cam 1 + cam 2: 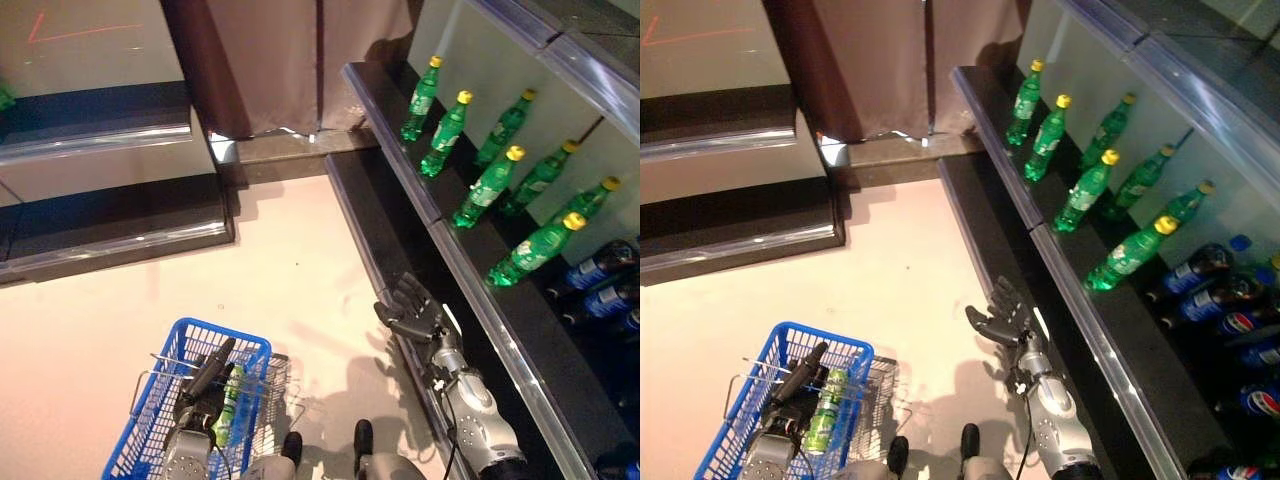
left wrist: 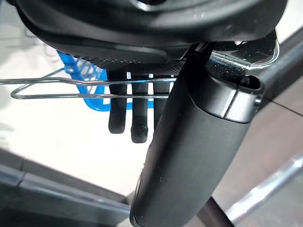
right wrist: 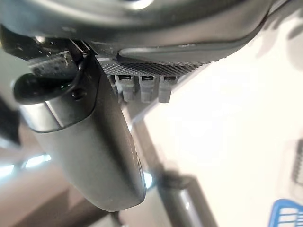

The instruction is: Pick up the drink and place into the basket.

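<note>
The blue basket point(image 1: 150, 425) hangs at the lower left. My left hand point(image 1: 205, 385) is shut on its thin wire handles point(image 2: 71, 87), which cross under its fingers point(image 2: 137, 118) in the left wrist view. A green drink point(image 1: 230, 405) lies inside the basket; it also shows in the right eye view point(image 1: 825, 412). My right hand point(image 1: 415, 310) is open and empty, with its fingers spread. It hovers by the front edge of the low dark shelf point(image 1: 400, 250) at the right. Green bottles with yellow caps point(image 1: 480, 190) stand on the shelf above and beyond it.
Dark blue drinks point(image 1: 600, 275) lie on the shelf further right, behind the metal rail point(image 1: 500, 330). A low dark stepped shelf point(image 1: 110, 235) runs along the left. A brown curtain point(image 1: 280, 60) hangs at the back. Pale floor point(image 1: 290, 290) lies between the shelves.
</note>
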